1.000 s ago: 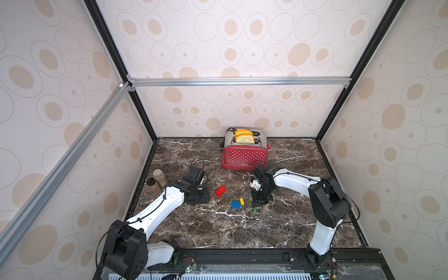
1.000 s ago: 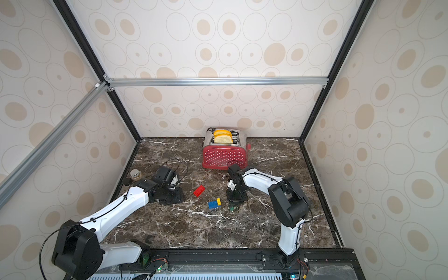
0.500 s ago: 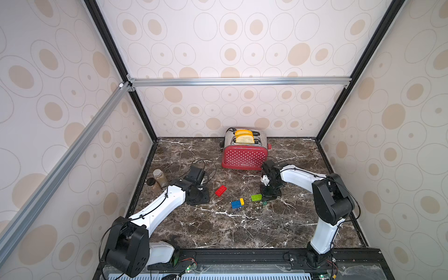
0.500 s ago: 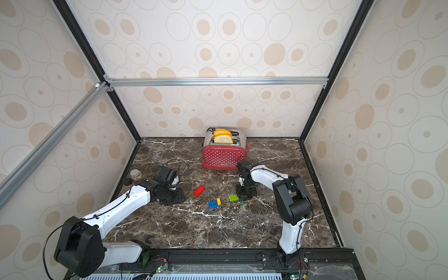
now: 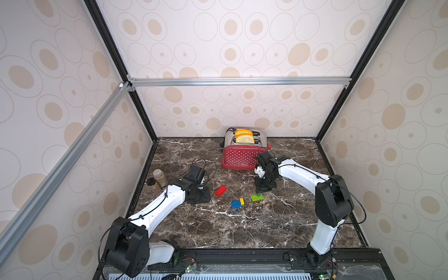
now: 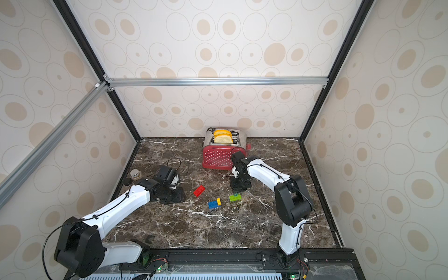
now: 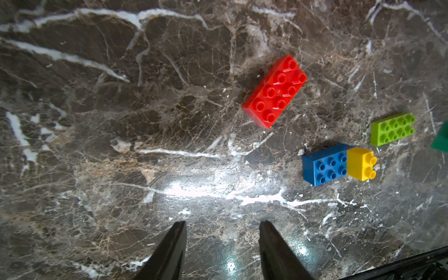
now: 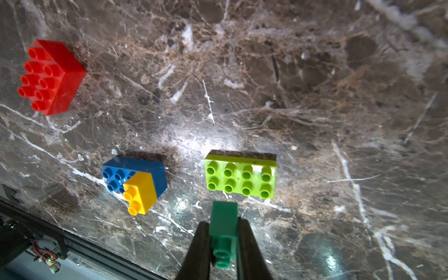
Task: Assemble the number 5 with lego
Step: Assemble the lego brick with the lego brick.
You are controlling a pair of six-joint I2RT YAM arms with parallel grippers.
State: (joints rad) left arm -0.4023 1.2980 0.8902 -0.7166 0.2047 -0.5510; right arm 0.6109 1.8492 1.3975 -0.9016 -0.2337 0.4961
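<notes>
In both top views the right gripper (image 5: pixel 260 192) hangs at the edge of the lime-green brick (image 5: pixel 257 197), pinching the dark-green brick (image 5: pixel 259 194). The blue brick (image 5: pixel 235 204), with the yellow brick (image 5: pixel 241 201) on one end, lies near it and the red brick (image 5: pixel 220 190) lies apart, so the figure is barely begun. The toaster (image 5: pixel 238 157) stands close behind that arm's wrist, and a backward swing could well knock it. In the left wrist view the left gripper (image 7: pixel 223 224) stands partly open with nothing between its jaws, well away from all the bricks. Nothing therefore braces the lime-green piece, and a downward press might skate it across the smooth marble tabletop (image 7: pixel 121 145) instead of seating the studs. In the right wrist view the jaws are closed tight on the dark-green brick's flanks. The brick sits beside the lime-green one's near edge rather than squarely above a pair of studs. Lowered from here, it could land off the studs, tip, or twist in the narrow grip. Which end it joins matters too: set on the wrong end, the stepped outline would likely read as something other than a 5, and prising it off again would risk scattering the loose pieces.
</notes>
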